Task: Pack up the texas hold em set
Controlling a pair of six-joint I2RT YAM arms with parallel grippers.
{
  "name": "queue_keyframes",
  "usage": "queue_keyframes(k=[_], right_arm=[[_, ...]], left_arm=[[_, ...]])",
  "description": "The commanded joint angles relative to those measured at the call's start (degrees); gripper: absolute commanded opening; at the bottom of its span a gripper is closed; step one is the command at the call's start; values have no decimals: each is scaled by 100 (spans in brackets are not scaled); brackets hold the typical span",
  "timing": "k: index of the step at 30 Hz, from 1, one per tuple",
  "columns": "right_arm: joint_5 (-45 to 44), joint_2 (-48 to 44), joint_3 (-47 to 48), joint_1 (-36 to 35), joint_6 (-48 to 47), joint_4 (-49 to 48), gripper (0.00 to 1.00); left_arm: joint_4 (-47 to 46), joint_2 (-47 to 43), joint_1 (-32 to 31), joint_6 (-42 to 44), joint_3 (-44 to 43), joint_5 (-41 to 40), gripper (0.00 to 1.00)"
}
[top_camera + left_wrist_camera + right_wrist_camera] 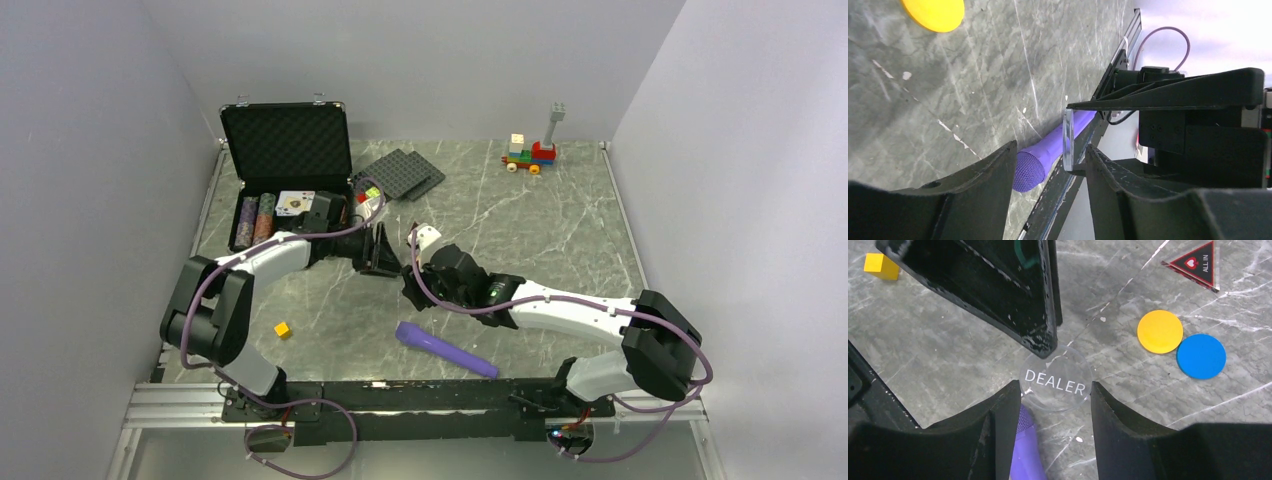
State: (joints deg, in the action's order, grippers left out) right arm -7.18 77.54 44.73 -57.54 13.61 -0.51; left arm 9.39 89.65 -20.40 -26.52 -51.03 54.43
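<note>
Right gripper (1055, 388) pinches clear DEALER button (1055, 376) by rim, mid-table. Left gripper (1050, 148) jaws spread, straddling button edge-on. Yellow disc (1160, 331), blue disc (1201, 356), red triangle (1198, 264) lie nearby. Case (285, 145) open far left, chips (256, 218) inside.

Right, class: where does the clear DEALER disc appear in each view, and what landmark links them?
Top external: cannot be made out, hidden among the arms beyond the purple cylinder.
Left wrist: DEALER disc edge-on at centre, between the fingers of the left gripper.
Right wrist: face-on at centre, clamped by the right gripper.
Shared landmark: the purple cylinder, in all three.
</note>
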Motion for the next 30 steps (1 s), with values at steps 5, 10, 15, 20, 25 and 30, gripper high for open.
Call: queue_keyframes(k=[5,10,15,20,25,30], right_arm=[[-170,-206,-28,-111,-216,-312,34],[-266,-205,-51,-143,-236,-298,33],[-301,-203,-54,-162,-248,-293,33],[-323,-187,-43,-169,-254,-304,32],[-362,-224,-61,-182,-268,-310,32],[-412,-203,-3,-196,-263,-208,33]], left_arm=[[-370,207,-218,-171,5,489,47],[-365,204,-226,-179,9,493,41],[-479,276,-264,-274,31,605,36],[-448,307,-322,-239,8,638,31],[-285,355,-349,-114,-48,612,22],[-316,333,-372,-154,-63,691,5]])
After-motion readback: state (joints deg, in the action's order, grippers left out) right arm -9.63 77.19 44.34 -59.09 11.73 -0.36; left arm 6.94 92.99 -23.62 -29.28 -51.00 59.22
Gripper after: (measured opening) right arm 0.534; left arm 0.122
